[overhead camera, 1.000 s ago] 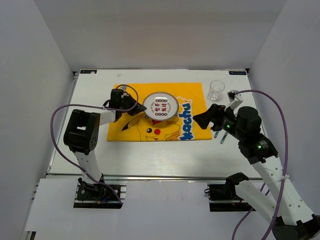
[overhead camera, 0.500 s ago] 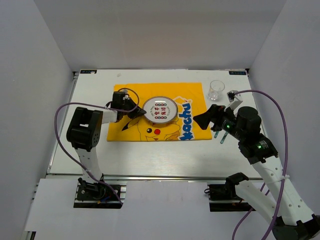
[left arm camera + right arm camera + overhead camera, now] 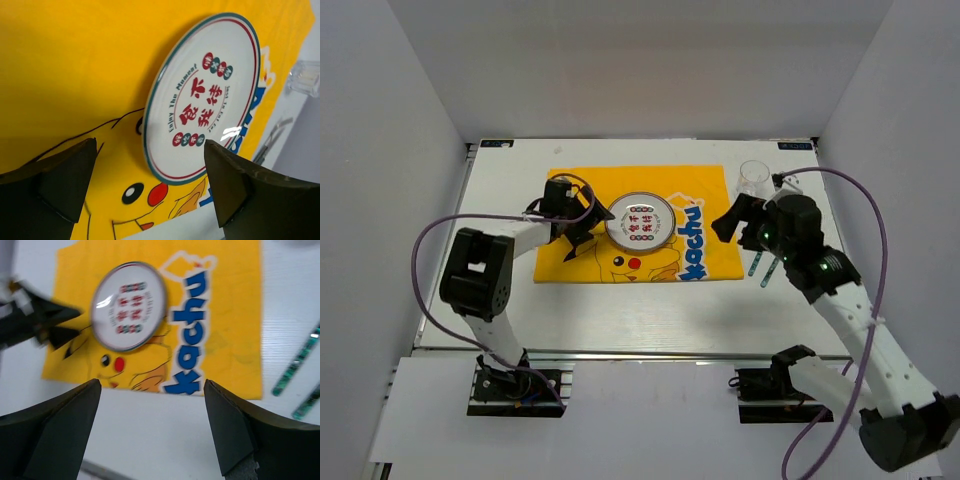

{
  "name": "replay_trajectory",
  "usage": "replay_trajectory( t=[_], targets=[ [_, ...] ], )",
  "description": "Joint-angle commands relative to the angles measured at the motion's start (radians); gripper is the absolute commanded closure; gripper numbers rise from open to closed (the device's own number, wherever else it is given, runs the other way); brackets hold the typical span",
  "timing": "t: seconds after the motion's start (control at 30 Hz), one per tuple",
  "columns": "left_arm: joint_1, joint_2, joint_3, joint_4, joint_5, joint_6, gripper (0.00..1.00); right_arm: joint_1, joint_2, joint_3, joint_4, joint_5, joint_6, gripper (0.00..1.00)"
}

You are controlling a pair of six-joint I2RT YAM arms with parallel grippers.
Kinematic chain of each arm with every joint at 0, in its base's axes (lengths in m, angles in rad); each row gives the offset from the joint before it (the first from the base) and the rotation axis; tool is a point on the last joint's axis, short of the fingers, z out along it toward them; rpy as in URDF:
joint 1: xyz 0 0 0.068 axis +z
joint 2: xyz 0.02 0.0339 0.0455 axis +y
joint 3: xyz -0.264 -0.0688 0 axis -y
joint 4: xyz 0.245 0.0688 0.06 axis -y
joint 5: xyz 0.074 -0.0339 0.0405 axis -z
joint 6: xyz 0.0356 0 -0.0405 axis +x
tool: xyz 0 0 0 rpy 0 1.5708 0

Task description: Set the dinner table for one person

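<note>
The dinner table [image 3: 519, 312] is a white tabletop with a yellow Pikachu cloth [image 3: 705, 195] spread on it. A round white plate [image 3: 640, 215] with a green and red rim lies on the cloth. My left gripper [image 3: 588, 228] stands open just left of the plate, holding nothing; in the left wrist view the plate [image 3: 202, 97] lies ahead of the open jaws [image 3: 150, 143]. My right gripper [image 3: 728, 220] hangs open over the cloth's right edge, empty, with bare table [image 3: 175, 440] between its jaws [image 3: 152, 385] and the plate [image 3: 129, 306] further off.
A clear glass [image 3: 753, 177] stands at the back right, off the cloth. Two green-patterned utensils [image 3: 761, 266] lie on the table right of the cloth, under the right arm. White walls enclose three sides, and a metal rail [image 3: 640, 352] runs along the front.
My left gripper was shut at the plate's left edge and now stands open. The right arm has swung back and left, toward the glass and the cloth's right edge.
</note>
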Motion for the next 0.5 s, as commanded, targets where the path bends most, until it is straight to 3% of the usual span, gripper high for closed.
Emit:
replay_trajectory(
  t=[0.0,0.07,0.17,0.37,0.47],
  targets=[
    [0.0,-0.147,0.0,-0.211,-0.185,0.024,0.02,-0.023,0.152,0.085,-0.028,0.316,0.052,0.11],
    [0.0,-0.185,0.015,-0.263,-0.245,0.039,0.02,-0.072,0.247,0.162,-0.021,0.395,0.065,0.11],
    [0.0,-0.231,0.095,-0.439,-0.325,0.083,0.02,-0.15,0.518,0.322,-0.017,0.453,0.057,0.11],
    [0.011,-0.213,0.296,-0.701,-0.319,0.309,0.02,-0.25,0.871,0.625,-0.065,0.548,0.023,0.11],
    [0.011,-0.225,0.316,-0.741,-0.299,0.367,0.02,-0.31,1.064,0.818,-0.138,0.542,0.008,0.12]
  ],
)
